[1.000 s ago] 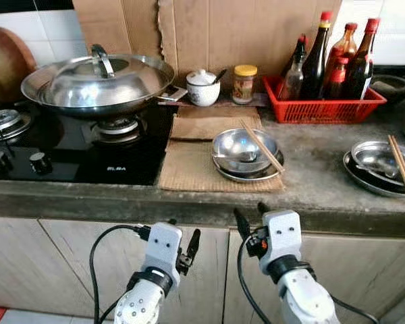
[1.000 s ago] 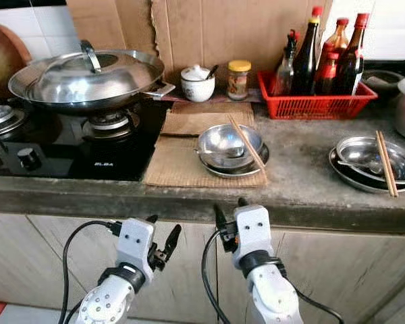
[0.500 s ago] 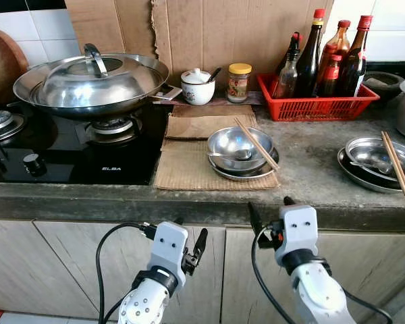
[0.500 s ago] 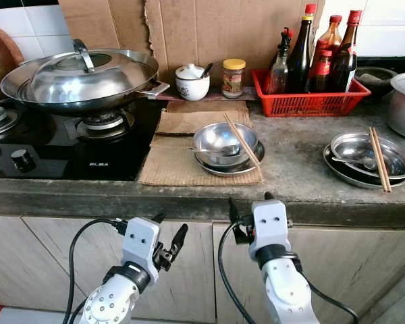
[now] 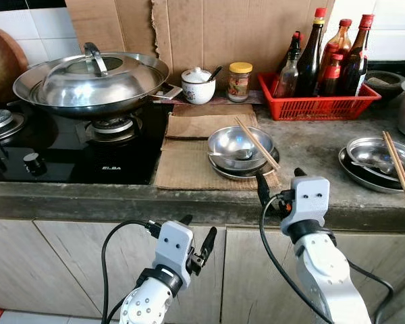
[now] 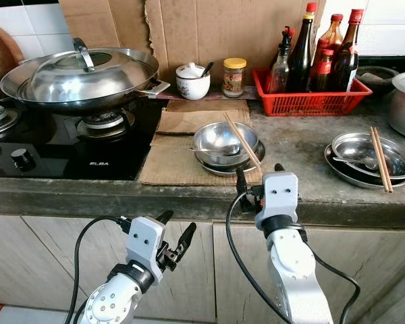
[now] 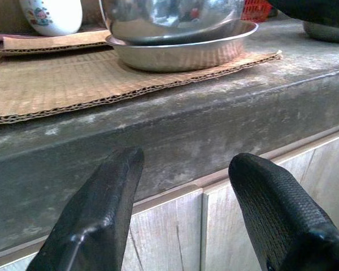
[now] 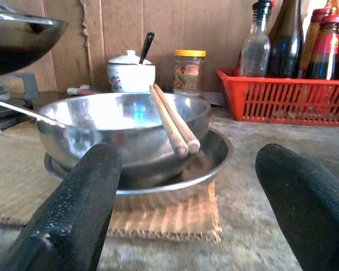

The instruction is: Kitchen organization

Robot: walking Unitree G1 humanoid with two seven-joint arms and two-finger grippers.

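while the right gripper (image 6: 260, 181) waits wide open by the bowl (image 6: 219, 142), the left gripper (image 6: 177, 236) hangs open, both empty.

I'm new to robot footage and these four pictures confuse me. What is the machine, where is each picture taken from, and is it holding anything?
It is a humanoid robot standing at a kitchen counter. Two pictures come from a stereo camera on its head, looking down. The other two come from cameras on its wrists, looking along each arm's two black fingers. The right end effector is raised to the counter's edge, open, facing a steel bowl that sits in a steel plate on cardboard, with chopsticks laid across it. The left end effector is lower, in front of the cupboard doors, also open. Neither holds anything. A lidded wok sits on the stove, and a red basket holds bottles.
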